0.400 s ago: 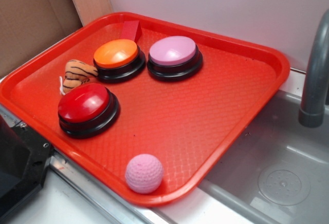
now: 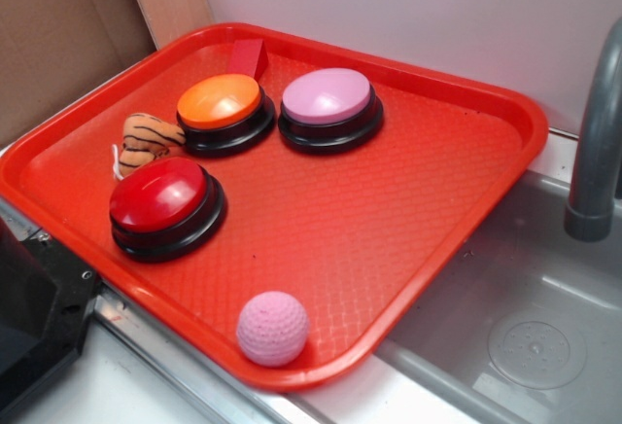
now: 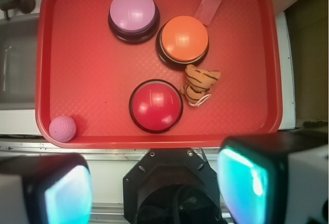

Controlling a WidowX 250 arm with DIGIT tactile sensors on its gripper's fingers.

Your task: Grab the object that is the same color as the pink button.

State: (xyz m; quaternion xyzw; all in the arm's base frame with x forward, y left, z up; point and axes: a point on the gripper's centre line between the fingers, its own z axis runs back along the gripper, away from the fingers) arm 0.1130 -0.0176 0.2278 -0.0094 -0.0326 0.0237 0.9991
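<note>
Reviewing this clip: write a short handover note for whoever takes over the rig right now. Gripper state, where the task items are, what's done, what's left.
Gripper: open, empty, held above the tray's near edge, over none of the items.
Pink ball: in the red tray's near corner beside the sink, close to the rim, untouched.
Pink button: at the tray's far side, next to the orange button.
Done: nothing grasped.
Left: move over the ball, descend, close, lift.

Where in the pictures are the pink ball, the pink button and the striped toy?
pink ball [image 2: 273, 327]: exterior view, middle of its knitted surface.
pink button [image 2: 327, 94]: exterior view, top of the dome.
striped toy [image 3: 200, 83]: wrist view, its body.
</note>
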